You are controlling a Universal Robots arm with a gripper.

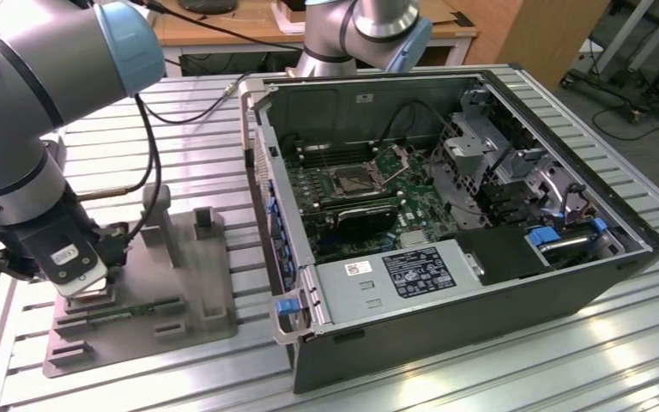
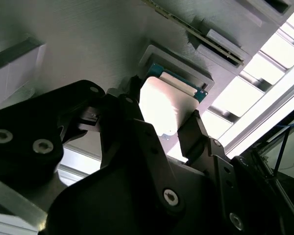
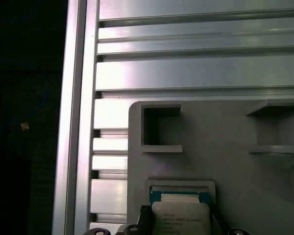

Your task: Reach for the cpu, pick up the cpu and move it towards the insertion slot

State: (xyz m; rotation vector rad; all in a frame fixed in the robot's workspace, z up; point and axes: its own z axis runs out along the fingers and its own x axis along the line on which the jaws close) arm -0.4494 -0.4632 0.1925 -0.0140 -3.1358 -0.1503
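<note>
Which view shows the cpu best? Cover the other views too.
The second wrist view: the cpu is large there, its pale metal top and green edge plain in a recess of the grey fixture. The first wrist view shows part of it, cut by the picture's edge. In the exterior view the arm stands over that spot.

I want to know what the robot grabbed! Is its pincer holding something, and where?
The pincer seems to grip the cpu by two opposite side edges, at its recess in the grey fixture.
</note>
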